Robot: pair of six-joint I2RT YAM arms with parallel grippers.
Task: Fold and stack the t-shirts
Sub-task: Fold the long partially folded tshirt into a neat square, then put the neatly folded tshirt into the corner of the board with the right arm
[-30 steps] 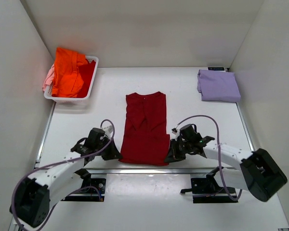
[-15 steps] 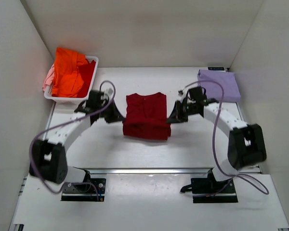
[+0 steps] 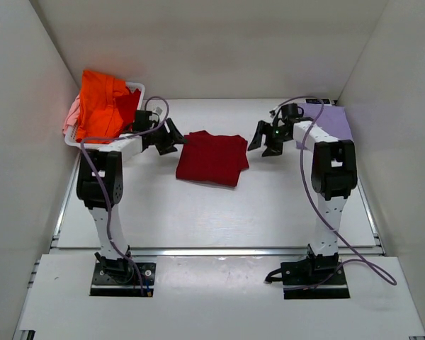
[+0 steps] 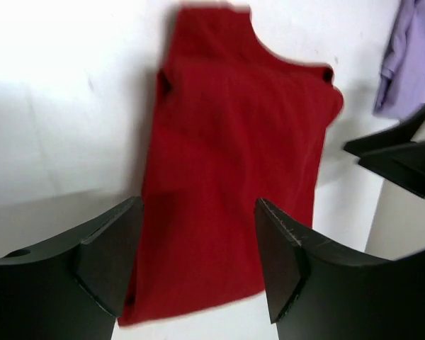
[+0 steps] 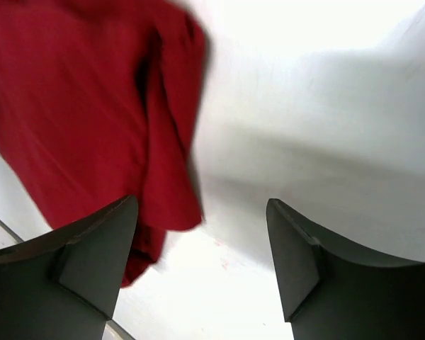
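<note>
White table (image 3: 198, 212): dark red shirt (image 3: 211, 157) between left fingers (image 4: 106, 262), right fingers (image 5: 297, 262), both open; basket (image 3: 137, 88), lavender shirt (image 3: 338, 122) flanking.

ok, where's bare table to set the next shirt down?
Widest bare patch: the table between the dark red shirt and the arm bases. A narrower strip runs behind that shirt to the back wall. Crowded: left claw and right claw, both open, flank the shirt; basket far left, lavender shirt far right.

No legible text or markings.
</note>
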